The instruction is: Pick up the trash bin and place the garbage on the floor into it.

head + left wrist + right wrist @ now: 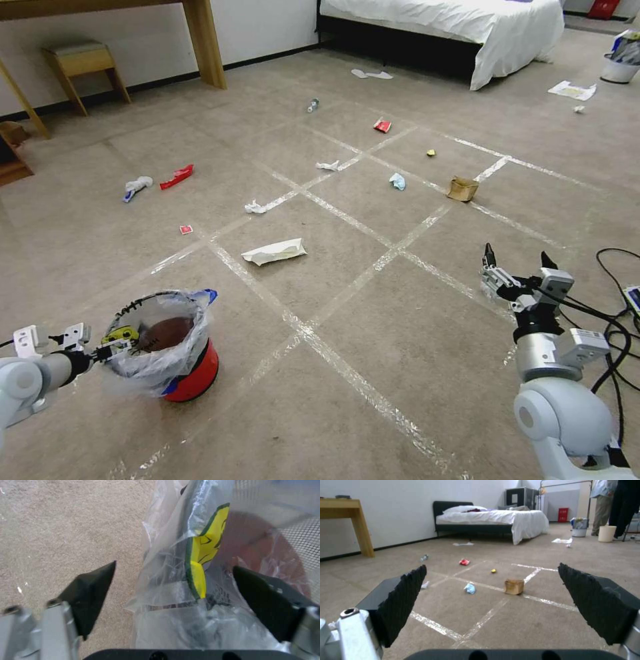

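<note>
Both claws gape: left claw [120, 343] straddling the trash bin's [193, 373] rim, right claw [519, 263] over floor [373, 333].

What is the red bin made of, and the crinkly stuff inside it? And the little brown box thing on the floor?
The trash bin looks like smooth red plastic, with a slight sheen. Its liner bag seems thin clear plastic film: crinkled, see-through, blue at the edge. The brown paper bag looks like matte paper or card, creased and dull, though that is hard to be sure of.
</note>
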Controlling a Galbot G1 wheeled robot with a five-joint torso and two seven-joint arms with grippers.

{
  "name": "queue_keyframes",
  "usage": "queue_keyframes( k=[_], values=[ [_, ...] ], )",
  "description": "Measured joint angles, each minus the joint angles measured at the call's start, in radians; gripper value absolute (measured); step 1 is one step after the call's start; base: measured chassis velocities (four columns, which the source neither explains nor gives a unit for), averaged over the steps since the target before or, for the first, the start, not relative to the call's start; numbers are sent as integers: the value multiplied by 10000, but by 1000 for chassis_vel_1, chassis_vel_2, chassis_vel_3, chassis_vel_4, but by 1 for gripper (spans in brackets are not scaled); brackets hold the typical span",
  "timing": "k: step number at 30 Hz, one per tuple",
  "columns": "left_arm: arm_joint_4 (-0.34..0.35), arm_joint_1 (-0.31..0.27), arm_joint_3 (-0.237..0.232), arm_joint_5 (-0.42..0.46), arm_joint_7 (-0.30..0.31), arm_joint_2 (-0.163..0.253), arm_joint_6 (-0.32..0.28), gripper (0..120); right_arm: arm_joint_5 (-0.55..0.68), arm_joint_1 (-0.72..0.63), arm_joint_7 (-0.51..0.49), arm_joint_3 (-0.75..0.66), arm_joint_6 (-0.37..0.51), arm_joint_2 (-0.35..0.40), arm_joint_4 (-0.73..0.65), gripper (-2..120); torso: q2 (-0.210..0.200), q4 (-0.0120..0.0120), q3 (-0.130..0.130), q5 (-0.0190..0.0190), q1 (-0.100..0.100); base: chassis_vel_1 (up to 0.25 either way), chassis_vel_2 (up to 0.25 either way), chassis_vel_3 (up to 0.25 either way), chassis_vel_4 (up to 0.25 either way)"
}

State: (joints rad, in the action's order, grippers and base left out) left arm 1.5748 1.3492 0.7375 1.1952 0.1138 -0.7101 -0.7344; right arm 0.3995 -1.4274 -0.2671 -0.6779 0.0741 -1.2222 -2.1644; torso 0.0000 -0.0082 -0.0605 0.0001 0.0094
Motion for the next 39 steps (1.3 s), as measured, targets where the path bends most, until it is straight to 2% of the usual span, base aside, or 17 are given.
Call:
queue_keyframes(
  k=[2,5,7,8,11,13,14,16,18,19,20,22,28,33,37,38,39],
  values=[
    [-1,59,-10,0,-21,57,1,74,0,8,-2,0,-17,-1,7,100,1,0,1,-1,0,0,0,0,0],
    [-1,71,-22,0,-25,71,2,72,0,12,-3,0,-19,-3,12,100,0,0,0,-1,0,0,0,0,0],
    [9,112,-50,-3,-43,111,30,59,0,23,-3,14,-28,-8,24,100,1,0,1,0,0,0,0,0,0],
    [9,112,-50,-3,-43,111,30,59,0,23,-3,14,-28,-8,24,100,1,0,1,0,0,0,0,0,0],
    [50,170,-46,-5,-50,143,32,49,0,29,-3,16,-39,0,24,100,0,0,0,0,0,0,0,0,0],
    [183,387,64,-41,-115,190,18,36,11,38,-4,14,-57,17,21,100,0,0,0,-4,0,0,0,0,0],
    [183,387,64,-41,-115,190,18,36,11,38,-4,14,-57,17,21,100,0,0,0,-4,0,0,0,0,0],
    [255,479,191,-28,-103,193,-20,25,32,58,-5,17,-59,20,20,100,0,0,-1,-8,0,0,0,0,0],
    [272,491,226,-14,-88,193,-20,22,41,60,-11,20,-59,20,18,100,0,-1,-1,-8,0,0,0,0,0],
    [321,517,290,13,-64,194,-21,14,58,58,-28,19,-59,20,12,100,0,-1,-1,-4,0,0,0,0,0],
    [321,517,290,13,-64,194,-21,14,58,58,-28,19,-59,20,12,100,0,-1,-1,-4,0,0,0,0,0],
    [382,529,370,77,-10,193,-23,4,93,35,-49,2,-59,40,9,100,0,-1,-1,-7,0,0,0,0,0],
    [515,520,491,200,222,146,-23,0,118,-38,-83,-33,-90,61,-18,100,0,-1,-1,-5,0,0,0,0,0],
    [802,644,799,257,399,-12,-26,0,120,-138,-104,-73,-130,97,-150,100,0,0,-1,-2,0,0,0,0,0],
    [1329,892,1192,482,748,-183,-28,0,173,-193,-126,-107,-139,174,-267,100,0,1,-1,-3,0,0,0,0,0],
    [1703,980,1430,711,1000,-312,-28,0,223,-200,-141,-114,-139,205,-321,100,0,1,-1,-2,0,0,0,0,0],
    [1703,980,1430,711,1000,-312,-28,0,223,-200,-141,-114,-139,205,-321,100,0,1,-1,-2,0,0,0,0,0]
  ],
)
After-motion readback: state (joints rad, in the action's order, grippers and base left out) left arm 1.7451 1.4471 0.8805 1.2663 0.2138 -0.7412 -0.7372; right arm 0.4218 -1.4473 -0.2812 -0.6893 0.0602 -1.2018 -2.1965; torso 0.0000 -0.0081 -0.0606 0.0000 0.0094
